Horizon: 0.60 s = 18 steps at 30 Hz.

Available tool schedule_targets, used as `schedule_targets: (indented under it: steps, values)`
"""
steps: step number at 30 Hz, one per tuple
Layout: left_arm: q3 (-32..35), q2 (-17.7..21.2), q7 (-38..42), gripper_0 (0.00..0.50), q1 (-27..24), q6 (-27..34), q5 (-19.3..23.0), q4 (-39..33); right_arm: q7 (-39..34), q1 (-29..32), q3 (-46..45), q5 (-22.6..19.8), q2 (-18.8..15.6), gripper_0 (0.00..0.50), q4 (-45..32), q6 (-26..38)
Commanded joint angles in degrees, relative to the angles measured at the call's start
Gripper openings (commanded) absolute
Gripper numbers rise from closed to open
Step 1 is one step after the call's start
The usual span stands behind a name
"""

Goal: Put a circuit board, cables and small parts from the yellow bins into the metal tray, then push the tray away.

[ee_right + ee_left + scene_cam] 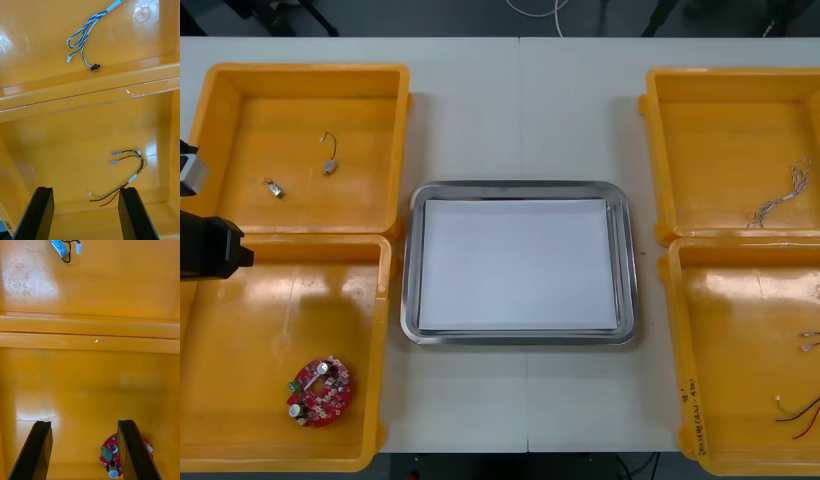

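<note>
The left end effector (84, 423) hangs wide open over the near left yellow bin (240, 330), and the round red circuit board (110, 455) lies on the bin floor just by one of its fingers (131, 450). The right end effector (86, 189) is wide open too, holding nothing, over the near right yellow bin (740, 330), where the red and yellow cable (133, 177) lies near its fingers, and the twisted blue and white cable (87, 27) lies in the far right yellow bin (720, 150) past the wall. The metal tray (520, 190), white inside, sits on the tabletop (520, 100) between the bins.
</note>
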Motion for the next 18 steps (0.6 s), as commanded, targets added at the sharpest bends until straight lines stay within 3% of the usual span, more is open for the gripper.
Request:
schedule_targets:
  steps: [1,18]
  values:
    - [0.0,2.5,0.8,0.5,0.9,0.3,0.5,-0.9,0.0,2.4,-0.9,0.1,-2.5,0.5,-1.2,-1.0]
    - [0.0,2.5,0.8,0.5,0.9,0.3,0.5,-0.9,0.0,2.4,-0.9,0.1,-2.5,0.5,-1.2,-1.0]
